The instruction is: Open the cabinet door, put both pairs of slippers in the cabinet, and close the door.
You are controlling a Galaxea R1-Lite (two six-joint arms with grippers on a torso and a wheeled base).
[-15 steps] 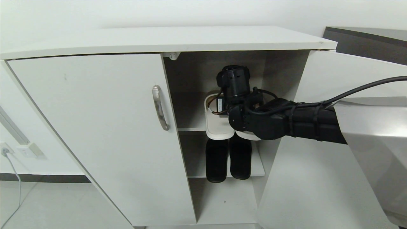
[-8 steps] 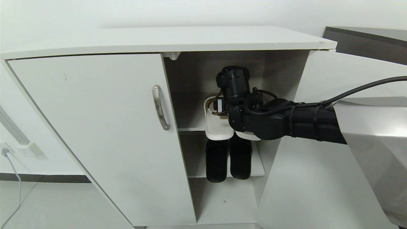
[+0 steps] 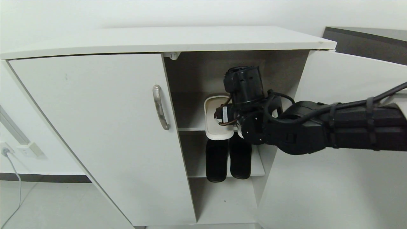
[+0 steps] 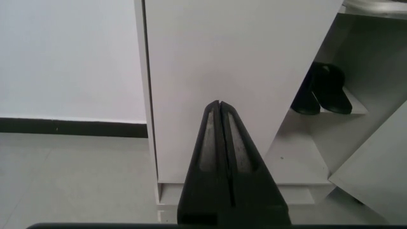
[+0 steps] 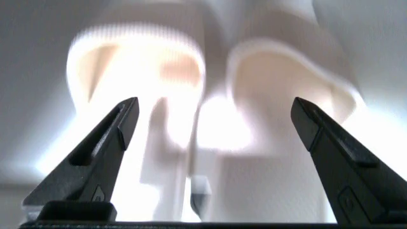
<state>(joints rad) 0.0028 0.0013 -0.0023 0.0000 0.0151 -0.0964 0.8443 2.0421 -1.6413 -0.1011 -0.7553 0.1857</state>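
Eyes on the pair of white open-toe foam slippers (image 3: 216, 127): they sit side by side on the upper shelf (image 3: 190, 129) of the white wooden cabinet (image 3: 159, 38), heels overhanging the shelf edge. Directly below them in the cabinet, the pair of black slippers (image 3: 227, 159) rests on the lower shelf (image 3: 258, 170). The right end effector (image 5: 214, 105) is released, fingers spread wide just short of the white pair. Compared with a second ago, the right arm has shifted only a little, still reaching into the cabinet, and its end effector has opened; the white slippers have stayed on the shelf. The left end effector (image 4: 220, 105) is clenched with nothing in it, outside the cabinet's closed left-hand door (image 3: 95, 127).
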